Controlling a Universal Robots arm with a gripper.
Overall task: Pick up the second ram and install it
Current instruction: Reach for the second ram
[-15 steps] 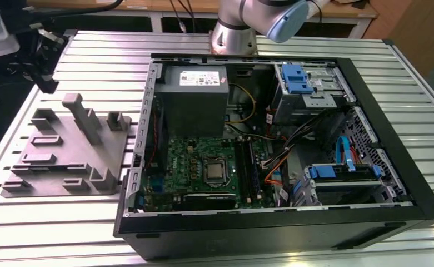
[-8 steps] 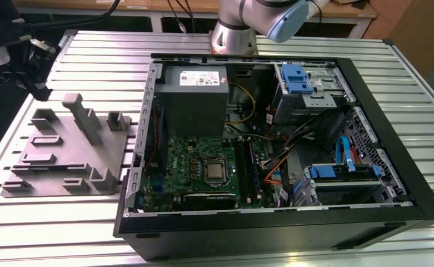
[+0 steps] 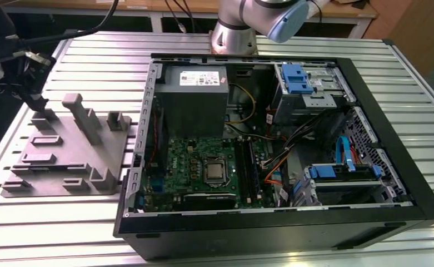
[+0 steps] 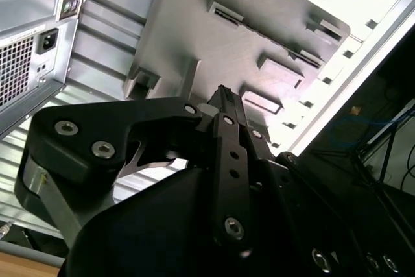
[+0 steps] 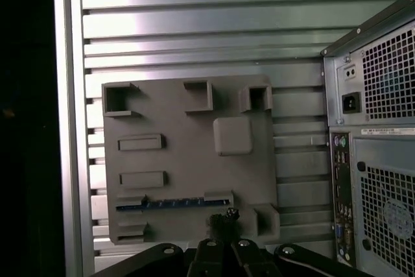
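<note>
The thin dark blue-green ram stick (image 5: 170,204) stands on edge in a slot of the grey moulded tray (image 5: 188,160), lower middle of the first wrist view, with its top edge offered for gripping. The black claw (image 4: 222,94) hangs over the tray, seemingly clenched on nothing, its tips meeting in the second wrist view. The exterior view adds the open black computer case (image 3: 276,233) on the slatted desk (image 3: 54,222).

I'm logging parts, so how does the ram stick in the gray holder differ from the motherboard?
The second ram is a thin blue strip; the motherboard is a wide green board. The ram sits slotted in the gray fixture; the motherboard lies flat inside the open case. Both are circuit boards.
</note>
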